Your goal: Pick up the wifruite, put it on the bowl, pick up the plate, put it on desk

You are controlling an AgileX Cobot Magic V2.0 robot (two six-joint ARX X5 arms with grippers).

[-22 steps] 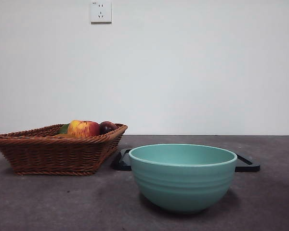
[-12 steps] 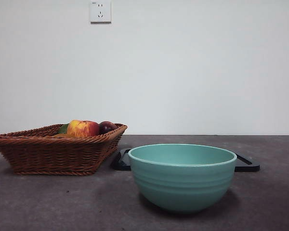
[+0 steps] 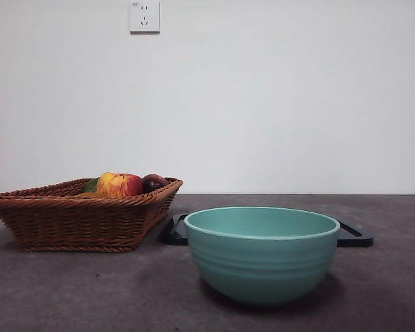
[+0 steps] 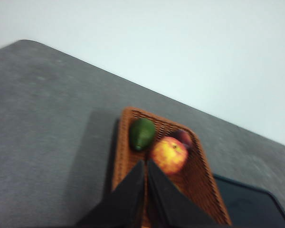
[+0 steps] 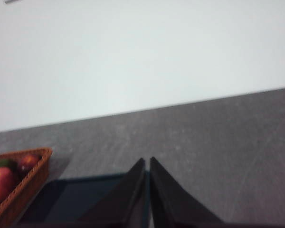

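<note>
Resting upright on desk (image 3: 69,290), bowl (image 3: 261,254)

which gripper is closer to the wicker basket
Left. The left gripper points towards the wicker basket, short of it. The right gripper is off to the side, short of the black tray.

Mint-green bowl (image 3: 262,254): large, round, upright, with faint horizontal ridges around its outer wall and a paler rim; part of its interior is visible from the low front view. It stands on the desk (image 3: 83,290), a flat dark grey matte speckled tabletop. The wifruite cannot be made out.
</note>
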